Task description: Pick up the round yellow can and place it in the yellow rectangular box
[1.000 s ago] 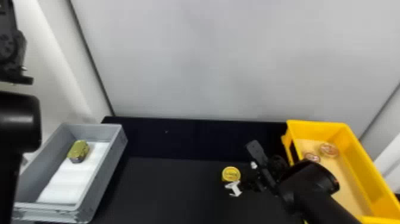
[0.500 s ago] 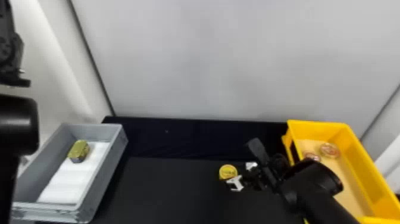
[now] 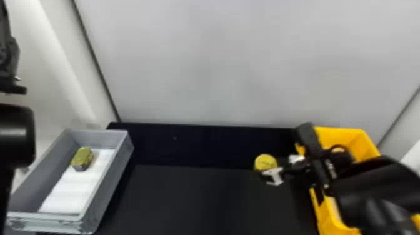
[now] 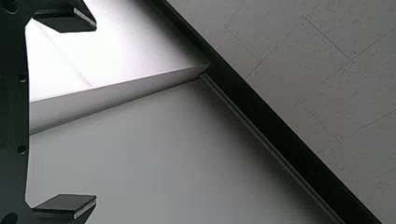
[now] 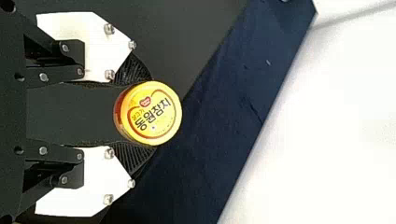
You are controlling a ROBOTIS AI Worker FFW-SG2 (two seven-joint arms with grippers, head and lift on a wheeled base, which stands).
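Observation:
My right gripper (image 3: 277, 167) is shut on the round yellow can (image 3: 265, 162), left of the yellow rectangular box (image 3: 359, 139) in the head view. The right wrist view has the yellow can (image 5: 154, 113) with its printed lid showing, pinched at the tips of my right gripper (image 5: 147, 113), a dark ribbed pad against each side. Part of the box is hidden behind the right arm. My left gripper (image 3: 11, 65) waits at the upper left edge of the head view; in the left wrist view the left gripper (image 4: 95, 113) is open, nothing between its fingers.
At the left stands a grey box (image 3: 107, 175) with a white liner (image 3: 75, 187) and a greenish-gold block-shaped can (image 3: 82, 158). A black table (image 3: 187, 200) spans the middle, with a pale wall (image 3: 218, 62) behind it. The yellow box's left wall is close to the right gripper.
Held in the right gripper, the yellow can has moved rightward and farther back in the head view. The right arm has swung over the yellow box's near part. The left arm has barely shifted.

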